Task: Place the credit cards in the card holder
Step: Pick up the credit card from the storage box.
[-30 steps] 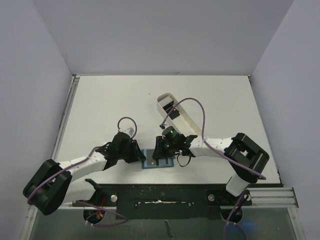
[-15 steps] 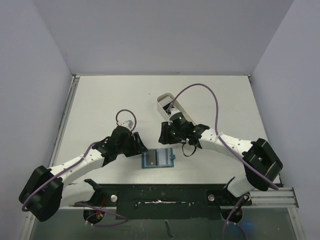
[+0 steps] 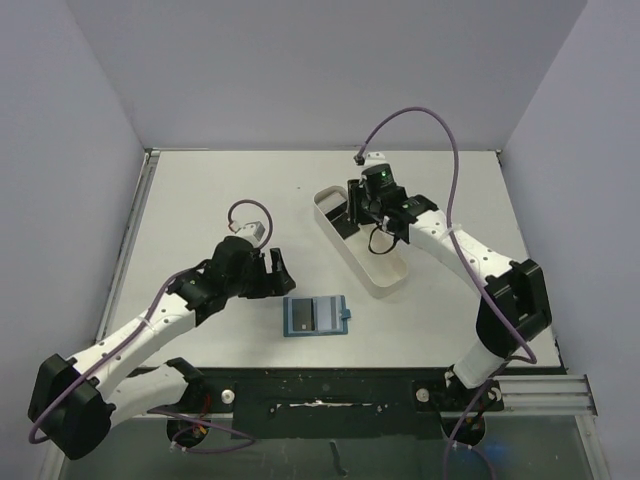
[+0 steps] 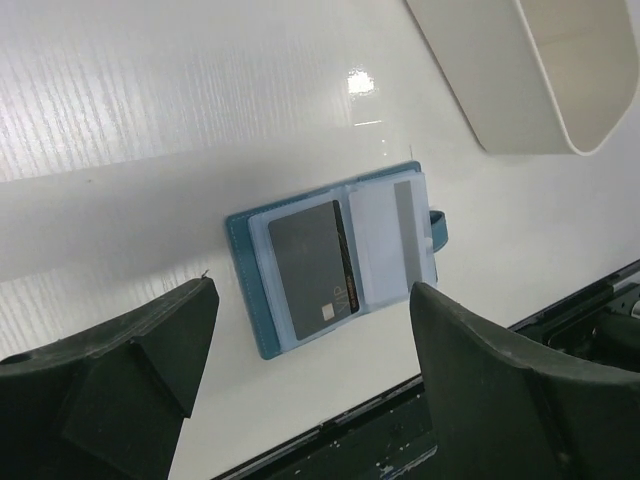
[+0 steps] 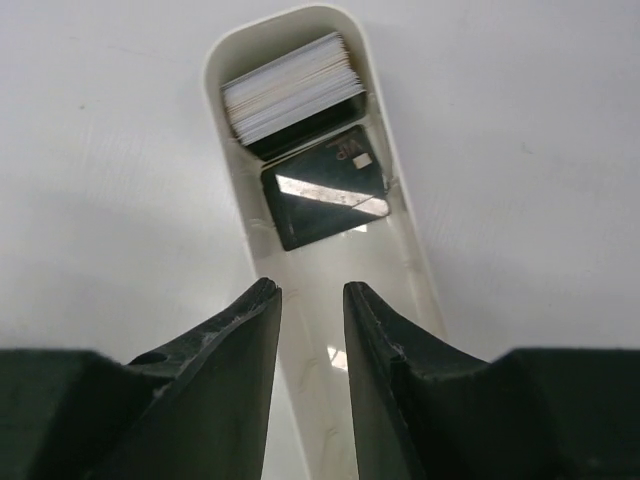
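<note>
I'm fetching a card: my right pincer (image 5: 310, 288), slightly parted and empty, must reach the credit cards (image 5: 325, 200) just ahead; left pincer (image 4: 312, 300) wide, empty.

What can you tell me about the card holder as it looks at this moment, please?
The card holder is a small teal-blue wallet lying open and flat on the white table, near the edge where the arms are mounted. Its inner leaves are pale, see-through pockets. One holds a dark card, and a short strap tab juts from the opposite side. Only the table touches it: the left gripper hovers near it, jaws wide open.
</note>
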`<action>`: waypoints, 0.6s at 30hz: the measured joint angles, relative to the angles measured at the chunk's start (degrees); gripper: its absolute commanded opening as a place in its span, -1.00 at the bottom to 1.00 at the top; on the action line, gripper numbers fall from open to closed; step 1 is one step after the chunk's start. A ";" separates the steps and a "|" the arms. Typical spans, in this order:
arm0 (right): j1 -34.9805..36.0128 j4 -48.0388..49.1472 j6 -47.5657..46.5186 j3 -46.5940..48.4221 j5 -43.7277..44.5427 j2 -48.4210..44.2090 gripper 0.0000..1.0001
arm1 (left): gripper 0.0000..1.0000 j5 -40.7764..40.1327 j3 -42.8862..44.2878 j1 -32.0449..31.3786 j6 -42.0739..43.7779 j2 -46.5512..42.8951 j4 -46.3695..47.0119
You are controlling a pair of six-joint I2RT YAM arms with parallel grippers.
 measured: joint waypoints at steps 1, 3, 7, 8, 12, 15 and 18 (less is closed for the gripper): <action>-0.81 -0.07 -0.72 0.74 0.37 1.05 -0.36 | 0.54 0.07 0.70 0.00 0.57 -0.31 -0.76; -2.67 -0.85 -1.38 2.27 1.05 3.56 -0.35 | 0.55 0.15 2.64 0.00 1.79 -0.94 -3.13; -5.35 -2.32 3.63 4.66 2.40 7.78 -0.31 | 0.56 -1.20 6.80 0.02 5.42 -2.29 -7.45; -5.79 -2.19 5.81 4.72 2.80 8.41 -0.30 | 0.56 -1.84 7.54 0.07 6.27 -2.58 -8.17; -6.19 -0.92 16.92 4.72 2.91 10.95 -0.26 | 0.56 -5.31 9.29 0.33 10.12 -3.32 -10.10; -5.53 1.77 23.58 4.72 2.93 12.50 -0.22 | 0.56 -7.04 9.29 0.76 11.85 -3.30 -11.30; -4.44 4.04 29.68 5.22 3.85 14.47 -0.18 | 0.56 -7.23 9.25 0.90 12.81 -3.39 -11.67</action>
